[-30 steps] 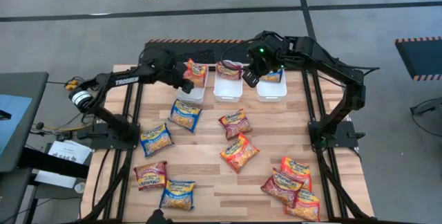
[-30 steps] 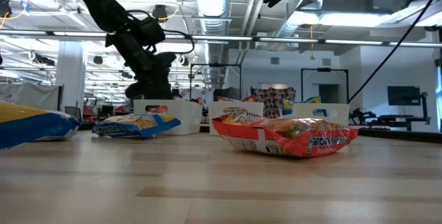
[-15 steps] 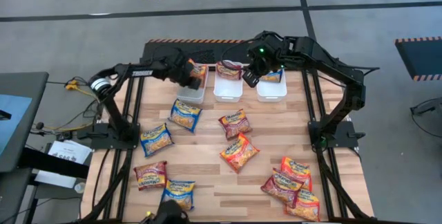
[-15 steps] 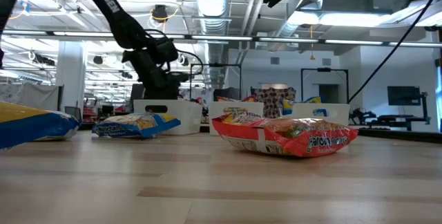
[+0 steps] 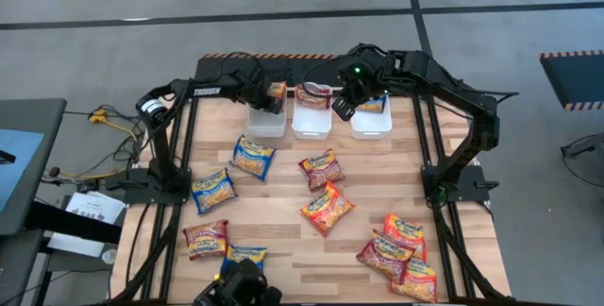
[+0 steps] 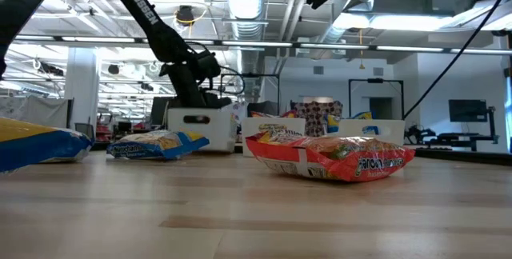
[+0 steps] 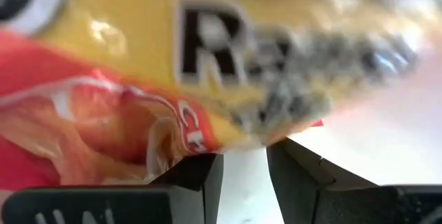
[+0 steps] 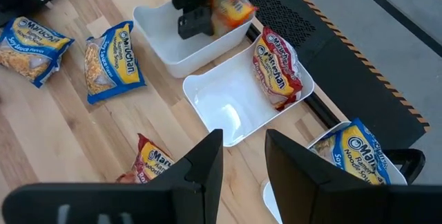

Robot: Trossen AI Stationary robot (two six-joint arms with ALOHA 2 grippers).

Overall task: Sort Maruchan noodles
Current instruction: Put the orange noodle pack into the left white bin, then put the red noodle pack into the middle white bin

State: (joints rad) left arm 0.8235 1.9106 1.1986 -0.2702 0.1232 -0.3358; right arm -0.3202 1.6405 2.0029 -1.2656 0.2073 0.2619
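the left claw (image 5: 267,97) is hanging over the left bin (image 5: 265,123) at the far edge of the desk (image 5: 283,240), and its fingers are pinching an orange packet (image 5: 276,90); in the left wrist view that packet (image 7: 173,65) is filling the picture, with the fingers nipped on its lower edge. the right claw (image 5: 345,106) is hovering above the gap between the middle bin (image 5: 311,122) and the right bin (image 5: 372,125), its jaws standing a little apart with nothing between them.

sorting is looking barely begun. a maroon packet (image 8: 277,72) is lying in the middle bin, a blue packet (image 8: 359,156) in the right bin, and the orange one is about to become the left bin's first, since the packet is not yet let go.

still lying loose on the desk are three blue packets (image 5: 252,157), two orange ones near the middle and the near right (image 5: 327,207), a maroon one near the middle (image 5: 321,168), another at the near left (image 5: 205,239), and a small pile at the near right corner (image 5: 387,255). so roughly three quarters of the job seems to be waiting.
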